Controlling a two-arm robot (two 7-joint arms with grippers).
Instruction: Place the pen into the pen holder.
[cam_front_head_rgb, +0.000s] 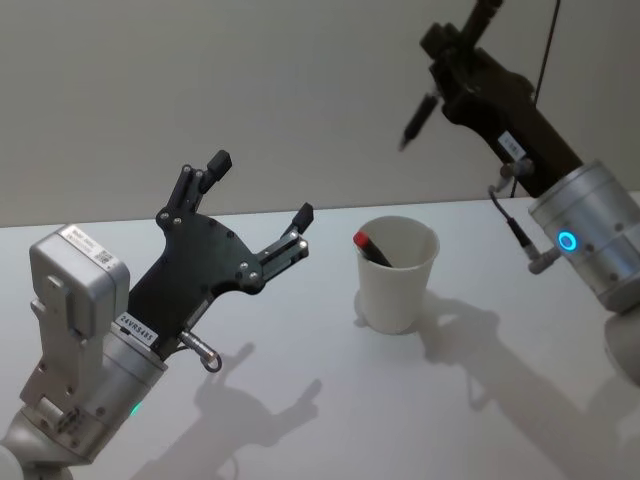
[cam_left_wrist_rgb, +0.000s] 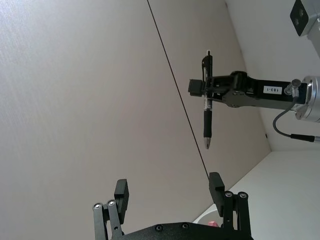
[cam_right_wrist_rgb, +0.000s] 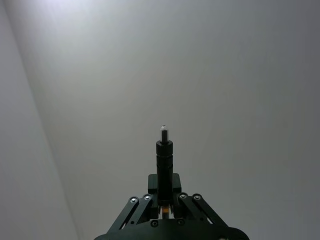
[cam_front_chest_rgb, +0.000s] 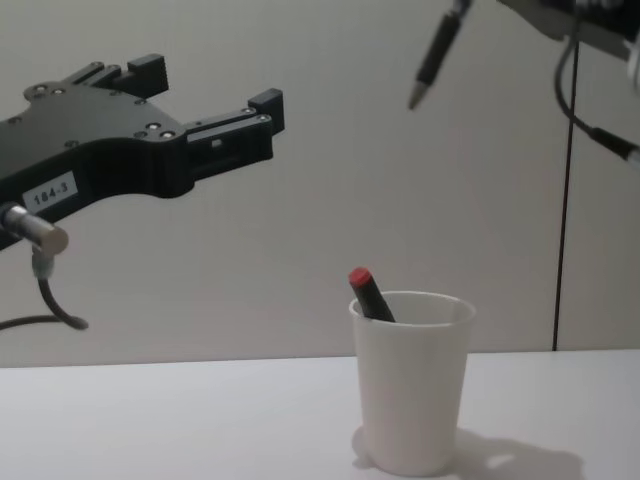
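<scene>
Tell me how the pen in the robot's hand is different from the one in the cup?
The black pen hangs high above the table, clamped in the right gripper, tip down; the red-capped pen leans inside the white cup. The held pen shows whole; the cup hides most of the other. Both are dark-bodied.

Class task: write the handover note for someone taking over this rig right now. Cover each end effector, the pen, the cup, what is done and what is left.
Right end effector: shut on the black pen, raised, tip down, above the pen holder.
Left end effector: open, holding nothing, raised left of the holder.
Holder: upright on the table, a red-capped pen already leaning inside.
Done: black pen grasped and lifted.
Left: line the tip up over the holder, lower, release.
</scene>
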